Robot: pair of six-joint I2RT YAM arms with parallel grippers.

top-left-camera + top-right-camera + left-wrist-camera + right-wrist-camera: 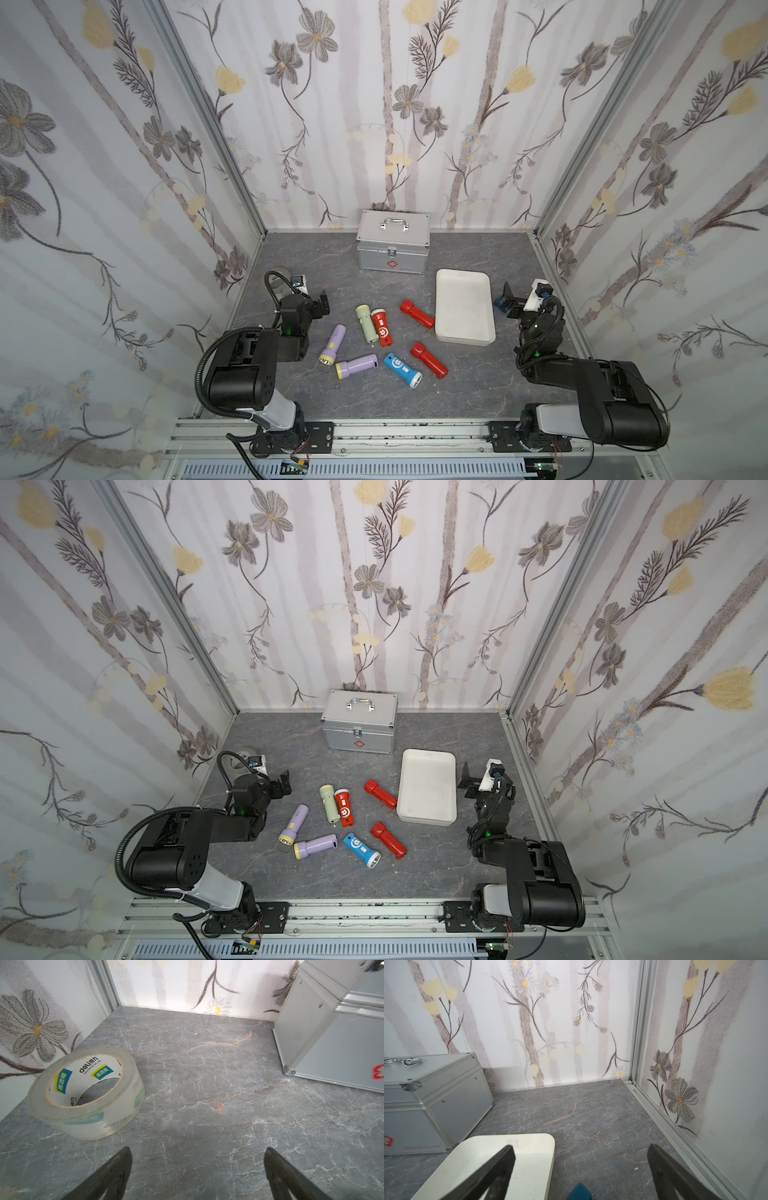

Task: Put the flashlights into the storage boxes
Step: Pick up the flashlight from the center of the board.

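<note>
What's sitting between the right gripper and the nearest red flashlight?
The white tray. It lies directly between the right gripper, open and empty, and the plain red flashlight lying along the tray's opposite long side. The rim is low, so reaching over it looks feasible.

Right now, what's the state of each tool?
The left tool is open, holding nothing.
The right tool is open, holding nothing.
</note>
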